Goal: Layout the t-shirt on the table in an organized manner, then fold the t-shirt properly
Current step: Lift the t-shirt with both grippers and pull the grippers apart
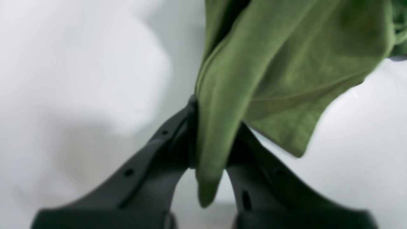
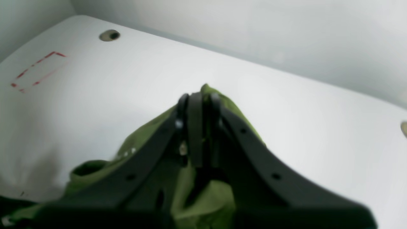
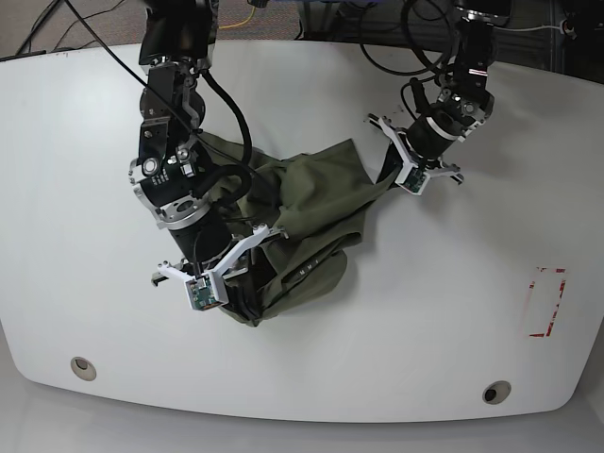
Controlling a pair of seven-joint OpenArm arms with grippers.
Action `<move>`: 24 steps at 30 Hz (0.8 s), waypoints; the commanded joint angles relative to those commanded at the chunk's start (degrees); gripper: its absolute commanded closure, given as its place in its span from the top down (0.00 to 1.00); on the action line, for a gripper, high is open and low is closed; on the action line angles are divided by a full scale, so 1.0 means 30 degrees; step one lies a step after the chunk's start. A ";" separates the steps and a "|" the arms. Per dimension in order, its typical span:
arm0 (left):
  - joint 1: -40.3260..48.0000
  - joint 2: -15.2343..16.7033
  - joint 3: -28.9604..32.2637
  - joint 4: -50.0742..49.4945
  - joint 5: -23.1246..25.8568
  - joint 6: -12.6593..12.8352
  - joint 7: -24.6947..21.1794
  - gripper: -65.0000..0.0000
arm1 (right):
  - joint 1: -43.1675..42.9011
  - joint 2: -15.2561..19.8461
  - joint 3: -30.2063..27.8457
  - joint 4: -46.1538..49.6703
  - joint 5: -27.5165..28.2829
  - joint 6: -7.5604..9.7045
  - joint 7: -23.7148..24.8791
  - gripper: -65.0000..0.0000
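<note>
Both sets of jaws grip the crumpled olive-green cotton t-shirt (image 3: 302, 222) on the glossy white worktop (image 3: 453, 311): left gripper (image 1: 211, 127) at its 2 o'clock edge, right gripper (image 2: 198, 105) at 7 o'clock.

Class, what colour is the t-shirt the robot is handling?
Plain olive green t-shirt; the left wrist view shows it best.

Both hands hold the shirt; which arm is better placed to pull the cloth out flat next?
Left. The left hand grips the t-shirt at its edge, with bare table beside it. The right hand is at a bunched edge of the cloth.
</note>
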 joint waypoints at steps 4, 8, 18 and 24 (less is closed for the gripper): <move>0.0000 -0.0440 -0.1026 0.1231 0.0000 -0.0029 0.0293 0.00 | 0.0234 0.0147 0.0029 0.0000 -0.0059 0.0000 0.0000 0.00; -0.0029 -0.0967 -0.1905 0.2462 0.0000 -0.0029 0.0322 0.00 | 0.0674 0.0410 0.0615 0.0000 -0.0059 0.0000 -0.0029 0.00; -0.2227 -0.1875 -0.3018 0.3516 0.0000 -0.0029 0.0322 0.01 | 0.2813 0.1143 0.0762 -0.0440 0.0059 0.0000 -0.0029 0.00; -0.4454 -0.2315 -0.3810 0.3516 0.0029 -0.0029 0.1114 0.01 | 0.4484 0.1172 0.0703 -0.0557 0.0029 0.0000 -0.0029 0.00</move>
